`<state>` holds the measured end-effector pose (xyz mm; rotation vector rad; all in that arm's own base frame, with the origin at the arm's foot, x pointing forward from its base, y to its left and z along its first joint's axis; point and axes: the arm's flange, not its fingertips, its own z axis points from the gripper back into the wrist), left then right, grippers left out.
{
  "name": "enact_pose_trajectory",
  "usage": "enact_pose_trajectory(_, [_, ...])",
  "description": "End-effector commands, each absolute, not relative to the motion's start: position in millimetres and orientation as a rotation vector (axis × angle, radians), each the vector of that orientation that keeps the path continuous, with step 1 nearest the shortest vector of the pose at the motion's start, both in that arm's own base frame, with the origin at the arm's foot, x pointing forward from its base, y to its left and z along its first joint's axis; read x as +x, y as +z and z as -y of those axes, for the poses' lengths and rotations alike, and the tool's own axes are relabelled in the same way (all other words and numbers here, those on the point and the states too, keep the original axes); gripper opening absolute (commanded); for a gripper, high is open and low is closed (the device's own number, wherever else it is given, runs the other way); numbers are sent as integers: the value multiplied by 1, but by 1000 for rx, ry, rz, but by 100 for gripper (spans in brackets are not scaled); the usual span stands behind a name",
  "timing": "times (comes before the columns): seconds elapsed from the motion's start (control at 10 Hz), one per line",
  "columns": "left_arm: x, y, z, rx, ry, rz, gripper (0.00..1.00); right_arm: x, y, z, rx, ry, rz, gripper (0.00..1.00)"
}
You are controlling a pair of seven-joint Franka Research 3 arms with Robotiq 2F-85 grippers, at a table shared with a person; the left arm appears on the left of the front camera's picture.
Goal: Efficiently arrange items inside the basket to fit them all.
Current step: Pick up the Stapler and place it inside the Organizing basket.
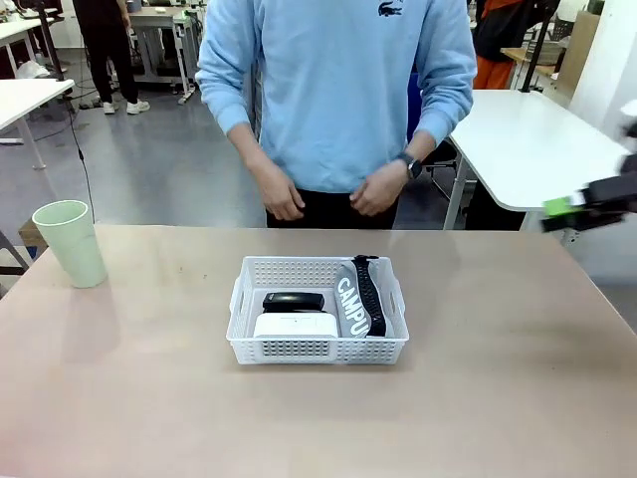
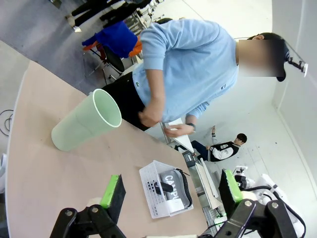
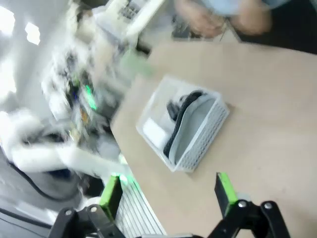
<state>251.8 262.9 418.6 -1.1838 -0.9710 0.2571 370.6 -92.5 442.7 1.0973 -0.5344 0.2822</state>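
The white perforated basket (image 1: 317, 349) sits mid-table. Inside it lie the grey "CAMPUS" pouch (image 1: 352, 301) on its edge along the right side, the black stapler (image 1: 294, 299) and the small white box (image 1: 295, 325) in front of it. The pale green cup (image 1: 71, 242) stands upright at the table's far left, outside the basket. My left gripper (image 2: 171, 196) is open, well above the table, with the cup (image 2: 87, 121) and basket (image 2: 165, 188) beyond it. My right gripper (image 3: 168, 191) is open, blurred, high over the table right of the basket (image 3: 183, 126); it shows at the right edge (image 1: 587, 199).
A person in a light blue sweatshirt (image 1: 338, 90) stands at the far side with both hands (image 1: 383, 189) held near the waist. A white table (image 1: 537, 139) stands behind on the right. Bare tabletop (image 1: 498, 398) surrounds the basket.
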Motion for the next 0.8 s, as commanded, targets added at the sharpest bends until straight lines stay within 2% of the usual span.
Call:
enact_pose_trajectory(0.0, [250, 419, -262, -1185, 236, 987, 100, 367, 414, 121, 1352, -172, 698, 100])
enact_pose_trajectory(0.1, [250, 419, -262, -1185, 236, 987, 100, 359, 391, 140, 1386, -275, 721, 100])
enact_pose_trajectory(0.2, [250, 419, -262, -1185, 236, 987, 100, 364, 376, 135, 1289, -326, 678, 100])
enact_pose_trajectory(0.3, [250, 419, -262, -1185, 236, 987, 100, 352, 404, 148, 1243, -38, 596, 100])
enact_pose_trajectory(0.7, [250, 419, -262, -1185, 236, 987, 100, 352, 404, 148, 1243, -38, 596, 100])
